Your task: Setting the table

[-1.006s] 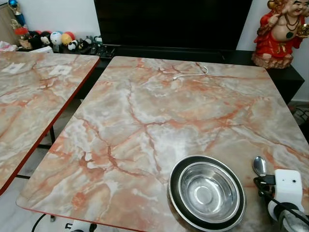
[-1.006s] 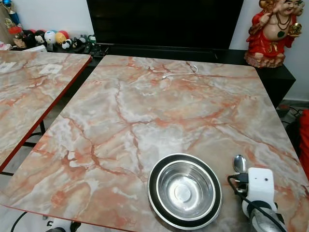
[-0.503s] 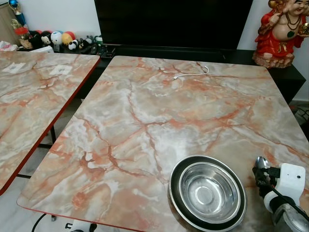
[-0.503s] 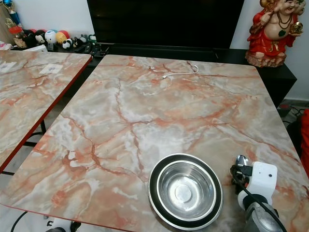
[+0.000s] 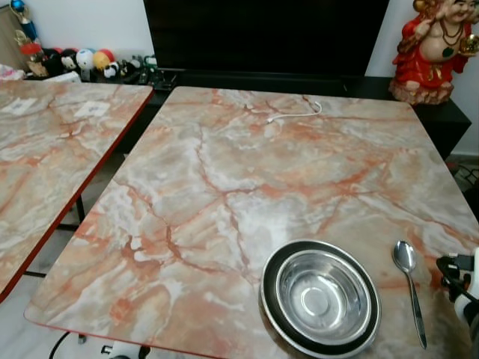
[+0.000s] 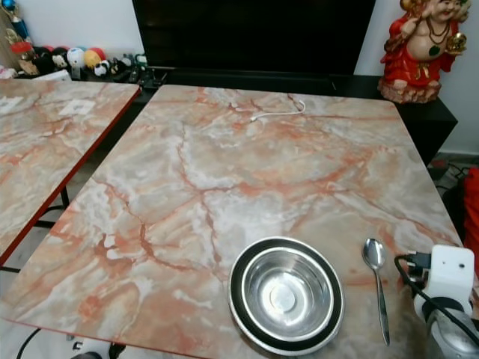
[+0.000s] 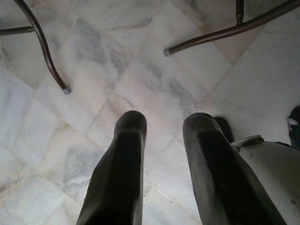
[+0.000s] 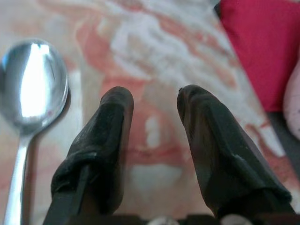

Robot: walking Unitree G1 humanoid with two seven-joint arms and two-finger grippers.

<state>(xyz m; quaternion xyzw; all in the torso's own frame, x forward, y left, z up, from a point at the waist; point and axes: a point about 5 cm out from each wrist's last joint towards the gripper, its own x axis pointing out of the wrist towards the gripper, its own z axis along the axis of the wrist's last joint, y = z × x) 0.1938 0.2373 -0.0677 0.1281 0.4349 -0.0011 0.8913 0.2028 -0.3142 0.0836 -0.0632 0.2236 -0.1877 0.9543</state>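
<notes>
I see my right jaws (image 8: 154, 101) released and empty above the table (image 5: 224, 172), the spoon (image 8: 30, 89) just beside them.

The right claw (image 8: 154, 131) hovers low over the counter (image 6: 284, 172) near its right front corner, its two black fingers (image 8: 101, 140) parted with a clear gap and nothing between them. Its white wrist housing (image 6: 451, 275) with a black cable sits at the counter's edge. The left claw (image 7: 161, 159) hangs idle, pointing down at the floor (image 7: 140, 70), its fingers (image 7: 122, 164) likewise parted and empty.
</notes>
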